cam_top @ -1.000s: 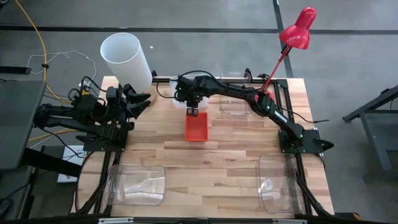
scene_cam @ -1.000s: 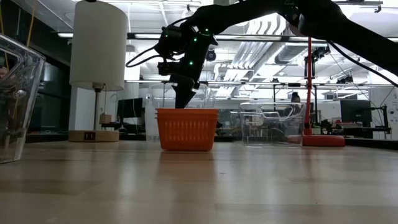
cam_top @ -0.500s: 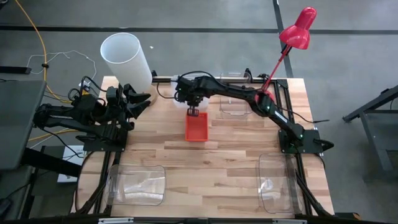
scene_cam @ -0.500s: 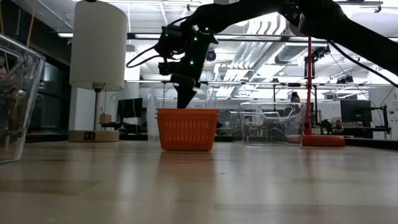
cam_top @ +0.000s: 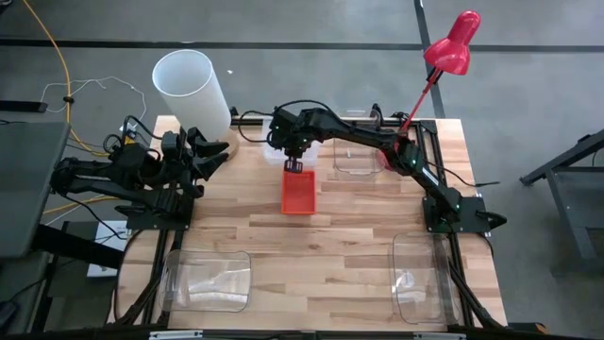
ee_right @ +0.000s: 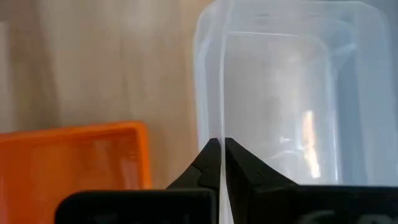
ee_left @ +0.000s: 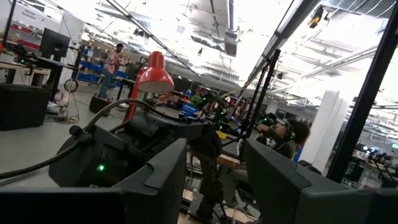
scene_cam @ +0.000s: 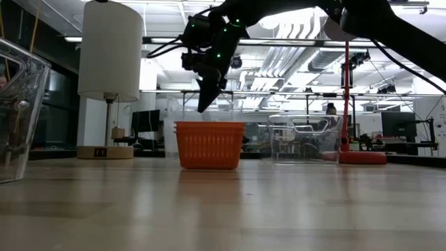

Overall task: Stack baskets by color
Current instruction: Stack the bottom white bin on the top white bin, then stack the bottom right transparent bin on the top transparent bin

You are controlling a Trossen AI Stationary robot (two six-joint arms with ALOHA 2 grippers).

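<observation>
The right gripper (scene_cam: 203, 108) has lifted up behind the orange basket (cam_top: 298, 193) and its jaws have closed tight, holding the rim of the clear bin behind it. It now hangs just above the basket's far end. One orange basket shows, sitting in the middle of the table (cam_top: 321, 241). Four clear bins show: one (cam_top: 353, 157) behind the basket at the far edge, one to the right of it, one (cam_top: 209, 280) at the near left corner, one (cam_top: 423, 280) at the near right. The left gripper (cam_top: 209, 154) waits at the table's left edge, jaws partly open and empty.
</observation>
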